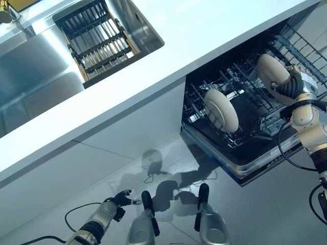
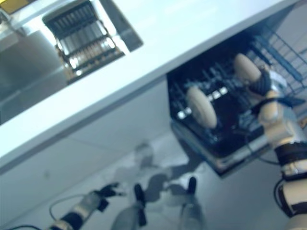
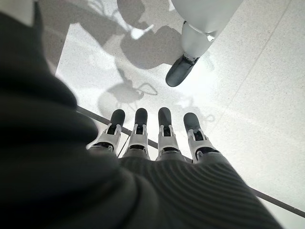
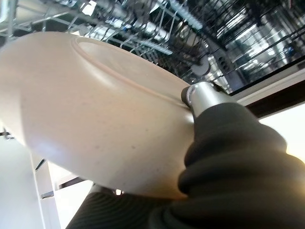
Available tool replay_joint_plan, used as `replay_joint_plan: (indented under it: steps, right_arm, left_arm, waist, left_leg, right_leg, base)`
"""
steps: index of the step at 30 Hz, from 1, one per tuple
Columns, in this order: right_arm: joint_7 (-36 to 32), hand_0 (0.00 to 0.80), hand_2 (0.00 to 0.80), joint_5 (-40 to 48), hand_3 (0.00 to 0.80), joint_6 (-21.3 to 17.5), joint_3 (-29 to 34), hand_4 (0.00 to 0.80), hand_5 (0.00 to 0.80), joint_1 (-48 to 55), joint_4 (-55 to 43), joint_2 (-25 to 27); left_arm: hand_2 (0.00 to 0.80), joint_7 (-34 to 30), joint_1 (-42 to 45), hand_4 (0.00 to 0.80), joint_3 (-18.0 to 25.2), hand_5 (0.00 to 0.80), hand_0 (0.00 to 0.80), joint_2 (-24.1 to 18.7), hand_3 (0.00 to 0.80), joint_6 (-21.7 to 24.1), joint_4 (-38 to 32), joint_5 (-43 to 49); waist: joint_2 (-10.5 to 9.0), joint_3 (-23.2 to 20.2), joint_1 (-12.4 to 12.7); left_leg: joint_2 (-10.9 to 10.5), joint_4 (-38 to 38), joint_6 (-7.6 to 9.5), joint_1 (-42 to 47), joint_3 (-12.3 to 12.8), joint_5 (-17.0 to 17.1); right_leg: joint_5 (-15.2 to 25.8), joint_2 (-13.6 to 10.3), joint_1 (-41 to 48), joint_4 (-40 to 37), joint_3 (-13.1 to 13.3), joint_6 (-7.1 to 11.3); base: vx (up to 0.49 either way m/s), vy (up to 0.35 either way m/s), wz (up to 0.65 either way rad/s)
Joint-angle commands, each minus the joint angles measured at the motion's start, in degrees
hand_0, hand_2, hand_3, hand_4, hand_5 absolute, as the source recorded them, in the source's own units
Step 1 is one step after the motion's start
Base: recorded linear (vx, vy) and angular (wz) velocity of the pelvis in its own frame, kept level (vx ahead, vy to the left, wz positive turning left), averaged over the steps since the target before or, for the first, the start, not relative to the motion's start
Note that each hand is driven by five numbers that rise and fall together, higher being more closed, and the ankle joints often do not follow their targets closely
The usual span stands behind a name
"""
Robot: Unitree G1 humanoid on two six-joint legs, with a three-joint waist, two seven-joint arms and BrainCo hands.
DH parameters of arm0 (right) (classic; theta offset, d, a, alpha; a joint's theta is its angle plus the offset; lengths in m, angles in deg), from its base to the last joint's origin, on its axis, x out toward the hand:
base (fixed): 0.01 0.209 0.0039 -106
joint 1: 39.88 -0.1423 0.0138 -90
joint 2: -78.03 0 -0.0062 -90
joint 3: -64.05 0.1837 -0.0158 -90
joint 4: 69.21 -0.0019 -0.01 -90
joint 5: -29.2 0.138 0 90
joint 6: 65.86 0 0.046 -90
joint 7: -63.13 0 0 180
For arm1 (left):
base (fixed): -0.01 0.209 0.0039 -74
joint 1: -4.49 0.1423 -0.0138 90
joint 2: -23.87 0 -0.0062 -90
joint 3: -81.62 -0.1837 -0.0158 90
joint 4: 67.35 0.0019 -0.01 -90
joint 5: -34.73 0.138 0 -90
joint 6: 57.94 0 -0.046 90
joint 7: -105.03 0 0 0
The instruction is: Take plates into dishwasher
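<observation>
Right hand (image 1: 287,87) gripping plate (image 1: 272,69), second plate (image 1: 221,110) in dishwasher rack (image 1: 245,125)

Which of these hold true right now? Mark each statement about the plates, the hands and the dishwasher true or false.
1. The right hand holds a plate over the dishwasher rack. True.
2. Another plate lies flat on the counter. False: it stands on edge in the rack.
3. The left hand carries a plate. False: it hangs empty above the floor, fingers straight.
4. The dishwasher is closed. False: its rack is pulled out.
5. A dish rack sits in the sink. True.
</observation>
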Motion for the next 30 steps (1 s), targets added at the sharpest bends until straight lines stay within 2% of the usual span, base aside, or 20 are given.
replay_joint_plan:
  steps: [1,9,15,23,30]
  right_arm:
    - [0.23,0.8,0.8,2.39,0.8,1.19,-1.71,0.8,0.8,-7.11,0.26,-0.6]
    - [-0.4,0.8,0.8,5.64,0.8,4.18,-1.75,0.8,0.8,-9.1,4.83,-2.77]
    - [-0.05,0.8,0.8,6.17,0.8,5.68,-2.2,0.8,0.8,-11.4,7.23,-2.53]
    - [0.35,0.8,0.8,5.33,0.8,5.56,-2.15,0.8,0.8,-12.86,8.36,-0.25]
    - [0.47,0.8,0.8,3.48,0.8,5.13,-2.08,0.8,0.8,-13.62,8.94,1.34]
  left_arm:
    - [0.0,-0.76,-2.36,0.0,-3.63,0.0,0.0,-1.6,0.0,0.03,1.53,-0.05]
    - [0.0,-0.79,-2.46,0.0,-4.82,0.0,0.0,-0.5,0.0,0.57,1.61,-0.7]
    - [0.0,-0.49,-2.72,0.0,-5.08,0.0,0.0,-0.34,0.0,1.7,1.82,-2.21]
    - [0.0,-0.56,-2.7,0.0,-4.89,0.0,0.0,-0.5,0.0,3.45,-0.49,-4.98]
    - [0.0,-0.52,-1.22,0.0,-4.52,0.0,0.0,-0.8,0.0,4.48,-3.11,-6.14]
  waist:
    - [-2.15,-0.8,0.42]
    - [-0.03,0.06,0.9]
    - [1.91,1.81,1.23]
    - [4.38,3.93,1.7]
    - [5.45,5.07,2.15]
  left_leg:
    - [0.9,-0.21,-0.56,-0.68,-2.1,1.14]
    - [0.46,-0.21,-0.48,-0.58,-2.39,1.31]
    - [0.34,0.13,-0.36,-1.17,-3.03,1.63]
    - [-0.17,1.14,-0.29,-2.83,-3.84,2.27]
    - [-0.22,1.78,-0.29,-4.19,-4.42,2.98]
  right_leg:
    - [-4.75,-1.07,-1.96,5.78,-0.16,-0.1]
    - [-6.21,-2.23,-2.78,8.49,-0.84,-0.56]
    - [-9.2,-3.5,-5.04,14.13,-1.29,-1.24]
    - [-13.2,-5.16,-8.91,22.4,-1.55,-2.11]
    - [-14.78,-5.68,-11.09,26.2,-1.67,-2.74]
  base:
    - [0.041,0.007,0.04]
    - [0.04,0.021,0.09]
    - [0.006,0.008,0.01]
    - [0.0,0.0,0.0]
    - [-0.008,-0.022,0.07]
